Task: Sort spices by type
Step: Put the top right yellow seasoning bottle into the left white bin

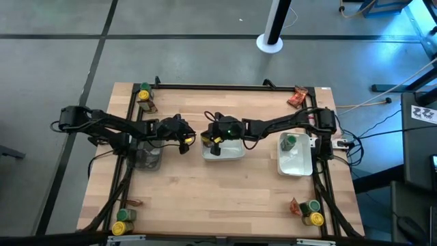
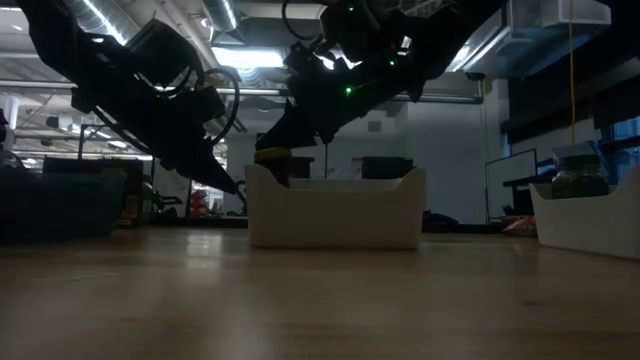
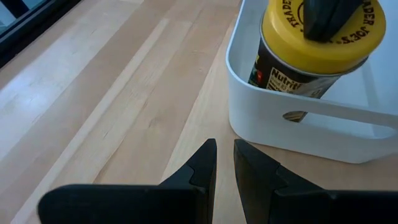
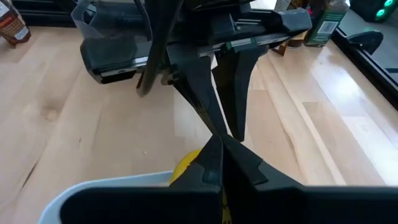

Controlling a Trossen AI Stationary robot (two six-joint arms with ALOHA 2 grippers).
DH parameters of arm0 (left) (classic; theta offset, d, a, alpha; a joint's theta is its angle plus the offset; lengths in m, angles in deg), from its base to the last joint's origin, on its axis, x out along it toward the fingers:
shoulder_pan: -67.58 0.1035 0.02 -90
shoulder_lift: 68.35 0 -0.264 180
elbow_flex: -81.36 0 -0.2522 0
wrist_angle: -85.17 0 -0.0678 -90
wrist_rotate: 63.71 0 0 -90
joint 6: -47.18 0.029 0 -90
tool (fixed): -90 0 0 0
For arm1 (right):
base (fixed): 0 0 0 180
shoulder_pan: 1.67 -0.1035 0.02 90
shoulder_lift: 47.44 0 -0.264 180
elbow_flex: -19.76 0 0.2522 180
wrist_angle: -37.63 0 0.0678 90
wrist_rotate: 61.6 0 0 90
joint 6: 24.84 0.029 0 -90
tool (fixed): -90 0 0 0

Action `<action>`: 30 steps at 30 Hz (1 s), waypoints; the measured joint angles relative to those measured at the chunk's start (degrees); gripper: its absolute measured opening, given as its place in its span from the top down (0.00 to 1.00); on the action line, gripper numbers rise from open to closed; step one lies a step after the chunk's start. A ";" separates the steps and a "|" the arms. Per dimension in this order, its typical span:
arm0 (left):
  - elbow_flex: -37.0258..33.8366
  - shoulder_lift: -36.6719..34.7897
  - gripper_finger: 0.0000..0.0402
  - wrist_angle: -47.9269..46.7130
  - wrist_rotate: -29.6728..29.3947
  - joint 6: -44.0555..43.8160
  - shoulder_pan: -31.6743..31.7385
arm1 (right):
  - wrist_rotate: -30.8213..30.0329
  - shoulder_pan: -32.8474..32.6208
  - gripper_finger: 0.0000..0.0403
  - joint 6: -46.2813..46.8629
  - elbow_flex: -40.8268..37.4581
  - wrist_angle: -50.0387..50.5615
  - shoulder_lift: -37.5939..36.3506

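Standing in the white tray [image 3: 261,118], a yellow-lidded dark jar [image 3: 311,56] under the closed right tool [image 1: 213,139]

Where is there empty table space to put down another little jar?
The widest bare wood lies along the front of the table, between the jars at one front corner and those at the other. It is crowded mid-table, where both grippers meet around the middle tray.

A jar [image 1: 214,141] sits in the middle tray [image 1: 232,154], at its left end. Another tray [image 1: 295,164] lies to the right, holding a second jar [image 1: 289,141]. A bin [image 1: 147,157] lies left of the middle tray.
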 joint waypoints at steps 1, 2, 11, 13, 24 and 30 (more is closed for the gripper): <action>0.00 0.00 0.89 -0.01 -0.01 0.00 0.00 | -0.05 0.00 0.99 -0.01 -0.08 -0.07 -0.28; 0.00 0.00 0.89 -0.01 -0.01 0.00 0.00 | -0.08 0.00 0.99 -0.03 -0.17 -0.23 -0.36; -0.04 0.00 0.89 -0.16 0.01 -0.02 0.00 | -3.07 0.00 0.98 -0.08 -0.46 0.42 -2.83; -0.07 0.00 0.89 0.00 0.01 -0.02 0.00 | -3.14 0.00 0.98 -0.05 -0.46 1.07 -4.09; -0.07 0.00 0.89 0.02 0.01 -0.02 0.00 | -5.37 0.00 0.98 1.06 -1.28 5.15 -5.22; -0.07 0.00 0.89 0.01 0.01 -0.02 0.00 | -6.05 -0.07 0.98 1.96 -4.60 0.10 -4.18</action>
